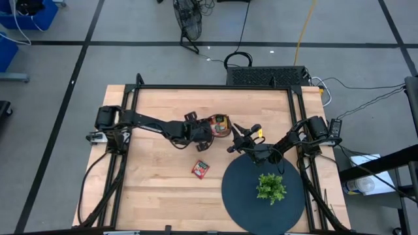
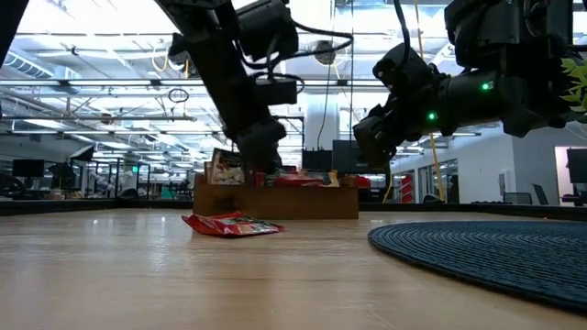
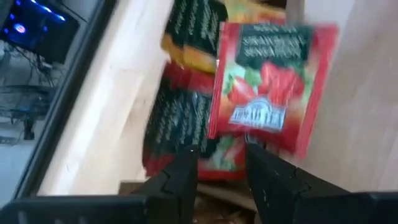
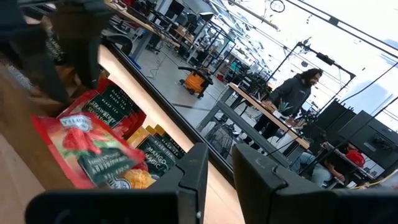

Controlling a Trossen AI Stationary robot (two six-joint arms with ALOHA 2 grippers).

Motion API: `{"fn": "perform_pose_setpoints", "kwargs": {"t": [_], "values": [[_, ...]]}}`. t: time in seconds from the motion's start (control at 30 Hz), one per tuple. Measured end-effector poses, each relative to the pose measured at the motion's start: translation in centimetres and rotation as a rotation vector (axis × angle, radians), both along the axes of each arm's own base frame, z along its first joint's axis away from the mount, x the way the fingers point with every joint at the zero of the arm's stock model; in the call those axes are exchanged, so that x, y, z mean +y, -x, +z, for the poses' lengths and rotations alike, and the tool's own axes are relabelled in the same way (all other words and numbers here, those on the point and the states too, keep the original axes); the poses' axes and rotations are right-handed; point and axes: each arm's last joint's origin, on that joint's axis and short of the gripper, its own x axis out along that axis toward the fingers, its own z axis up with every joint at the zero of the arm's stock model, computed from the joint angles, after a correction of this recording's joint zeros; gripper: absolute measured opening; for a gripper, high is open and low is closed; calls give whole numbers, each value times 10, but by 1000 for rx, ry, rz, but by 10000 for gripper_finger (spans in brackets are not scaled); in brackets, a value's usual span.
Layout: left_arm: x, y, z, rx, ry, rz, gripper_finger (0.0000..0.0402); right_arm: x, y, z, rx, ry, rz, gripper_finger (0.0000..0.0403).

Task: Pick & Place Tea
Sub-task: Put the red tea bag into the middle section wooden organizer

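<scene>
Left tool (image 1: pixel 208 128) over tray (image 1: pixel 221 124) on wooden table (image 1: pixel 157 183).

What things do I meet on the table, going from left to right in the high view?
Left gripper → wooden tray with tea sachets → right gripper → green plant on the dark round mat. The lone red sachet overlaps the left gripper's position.

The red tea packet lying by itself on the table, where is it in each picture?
High view: the lone red tea packet lies on bare wood, below the wooden tray and left of the dark round mat.
Low view: it lies flat on the table, in front of the tray.
Left wrist view: not in it.
Right wrist view: not in it.
Shared landmark: the wooden tray holding the other packets.
</scene>
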Motion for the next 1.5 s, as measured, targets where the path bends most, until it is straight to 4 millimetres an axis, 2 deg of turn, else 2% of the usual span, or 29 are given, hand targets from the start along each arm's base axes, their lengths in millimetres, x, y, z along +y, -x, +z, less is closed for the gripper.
{"fn": "perform_pose_setpoints", "kwargs": {"t": [0.23,0.43,0.57,0.73,0.83,0.97,1.1,1.5], "values": [[-2,5,16,-33,0,-4,136,0,0,0,0,0,0,61],[-12,3,22,-60,50,-112,137,0,0,0,2,1,0,61],[-27,-1,10,-8,53,-194,153,0,0,0,1,1,1,61],[-48,-9,-11,66,-91,-303,194,0,0,0,1,0,1,61],[-54,-14,-19,80,-197,-314,219,0,0,0,2,1,1,61],[-55,-16,-19,85,-290,-291,240,0,0,0,1,1,1,61],[-46,-17,-19,88,-289,-266,241,0,0,0,1,0,1,61],[-24,-19,-21,48,-138,-241,196,0,0,0,1,0,1,61]]}}
